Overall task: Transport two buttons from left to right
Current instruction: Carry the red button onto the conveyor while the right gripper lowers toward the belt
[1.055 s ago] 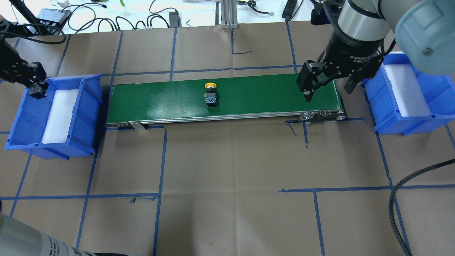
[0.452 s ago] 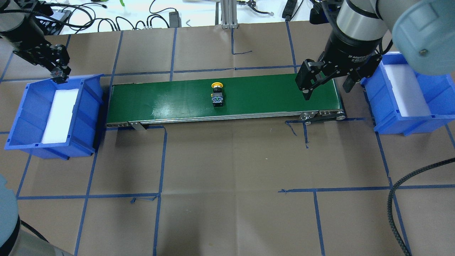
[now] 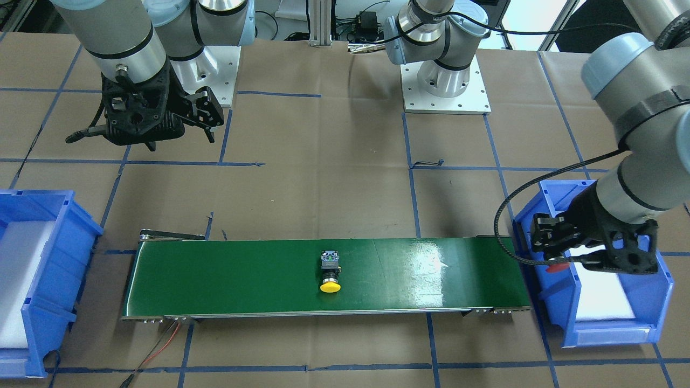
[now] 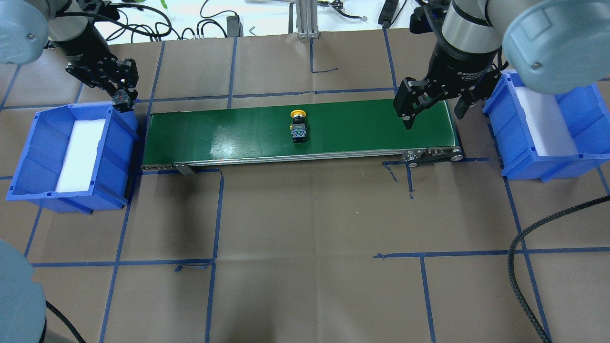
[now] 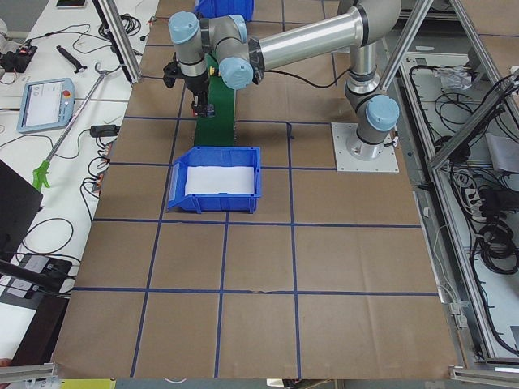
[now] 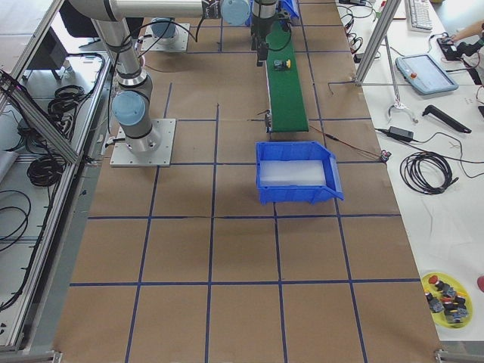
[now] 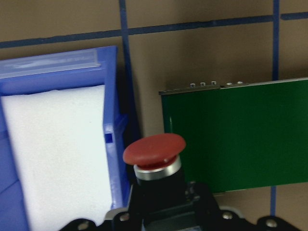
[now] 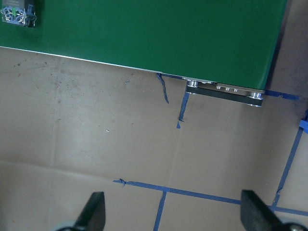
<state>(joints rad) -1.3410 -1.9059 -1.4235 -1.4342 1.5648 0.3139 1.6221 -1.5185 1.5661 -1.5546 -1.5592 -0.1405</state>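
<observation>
The left tool (image 4: 122,99) pinches red button (image 7: 154,149) by bin (image 7: 111,120); right tool (image 4: 433,113) spread above table beside belt (image 4: 228,128).

Yellow-capped button (image 4: 299,127) carried along green belt (image 4: 228,136) toward 3 o'clock. Left tool (image 4: 123,99), clamping red-capped button (image 7: 154,150), swung from blue bin's (image 4: 28,157) 10 o'clock edge to 1 o'clock corner. Right tool (image 4: 433,119) edged toward 9 o'clock.

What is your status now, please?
Left gripper shut on red-capped black push-button. Right gripper open over table beside green conveyor belt end. Yellow-capped push-button lies mid-belt. No obstruction seen.
</observation>
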